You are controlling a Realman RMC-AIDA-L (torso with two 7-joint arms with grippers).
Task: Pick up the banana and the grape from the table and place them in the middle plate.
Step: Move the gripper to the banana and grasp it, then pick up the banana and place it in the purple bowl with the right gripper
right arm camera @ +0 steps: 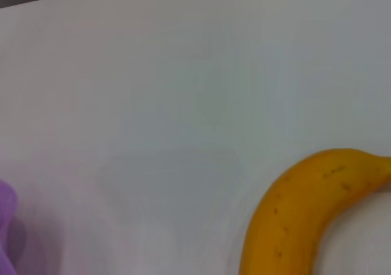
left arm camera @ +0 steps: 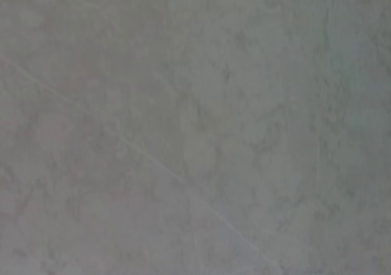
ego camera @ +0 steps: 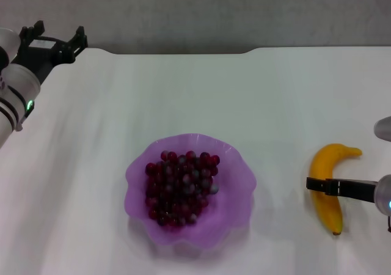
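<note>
The grape bunch (ego camera: 180, 187) lies inside the light purple middle plate (ego camera: 235, 211) at the centre of the white table (ego camera: 244, 98). The banana (ego camera: 325, 165) lies on the table to the right of the plate, apart from it. My right gripper (ego camera: 319, 186) reaches in from the right edge, and a black part of it crosses the banana's middle. The right wrist view shows the banana (right arm camera: 293, 214) close up and a bit of the plate's rim (right arm camera: 6, 226). My left gripper (ego camera: 60, 30) is open and empty at the table's far left corner.
A grey wall runs behind the table's far edge (ego camera: 244, 50). The left wrist view shows only a plain pale surface (left arm camera: 195, 128). Bare tabletop lies between the plate and the banana.
</note>
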